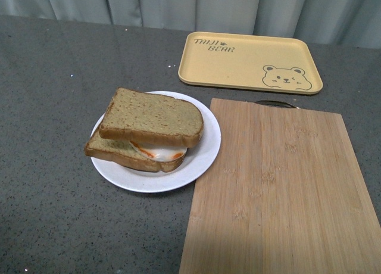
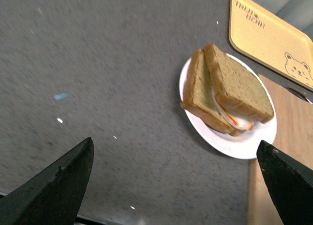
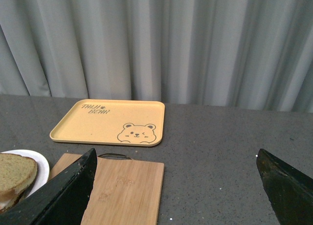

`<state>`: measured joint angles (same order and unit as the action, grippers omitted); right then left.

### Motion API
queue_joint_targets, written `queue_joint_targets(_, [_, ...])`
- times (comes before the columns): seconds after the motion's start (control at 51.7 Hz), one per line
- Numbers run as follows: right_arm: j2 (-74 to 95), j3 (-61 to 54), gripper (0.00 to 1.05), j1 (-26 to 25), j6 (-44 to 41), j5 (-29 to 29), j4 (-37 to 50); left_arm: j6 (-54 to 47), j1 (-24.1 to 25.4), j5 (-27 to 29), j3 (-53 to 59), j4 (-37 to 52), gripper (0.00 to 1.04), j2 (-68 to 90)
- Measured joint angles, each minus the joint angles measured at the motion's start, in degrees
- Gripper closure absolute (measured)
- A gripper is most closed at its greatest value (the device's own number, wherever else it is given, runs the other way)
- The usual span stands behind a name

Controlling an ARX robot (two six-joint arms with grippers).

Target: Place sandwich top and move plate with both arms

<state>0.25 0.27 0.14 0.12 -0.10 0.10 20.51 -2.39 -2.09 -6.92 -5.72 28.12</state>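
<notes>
Sandwich top (image 1: 152,116) sits on the egg slice (image 1: 128,155), both on the plate (image 1: 205,152), grey tabletop (image 1: 53,77). Plate rim just beside cutting board (image 1: 286,184); yellow tray (image 1: 250,62) behind. Left end effector (image 2: 174,142) spread wide, empty, near plate; right end effector (image 3: 176,151) likewise spread, empty

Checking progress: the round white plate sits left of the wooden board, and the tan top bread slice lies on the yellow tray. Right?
No: front view shows the tan top bread slice atop the egg on the round white plate, not the yellow tray.
</notes>
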Motion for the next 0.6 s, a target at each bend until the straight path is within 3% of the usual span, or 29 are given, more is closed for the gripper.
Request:
queue_joint_targets(0.155, [0.0,0.0,0.09,0.0,0.0,0.0,0.0,13.14,-4.76,-1.11,-2.54,14.53,0.07,24.61])
queue_joint_targets(0.387, [0.0,0.0,0.09,0.0,0.0,0.0,0.0,26.03,-6.73,-3.54,-7.89,30.01,0.07,52.65])
queue_joint_targets(0.6, [0.0,0.0,0.09,0.0,0.0,0.0,0.0,31.17,-9.11,-3.5,-12.74,35.67,0.07,66.01])
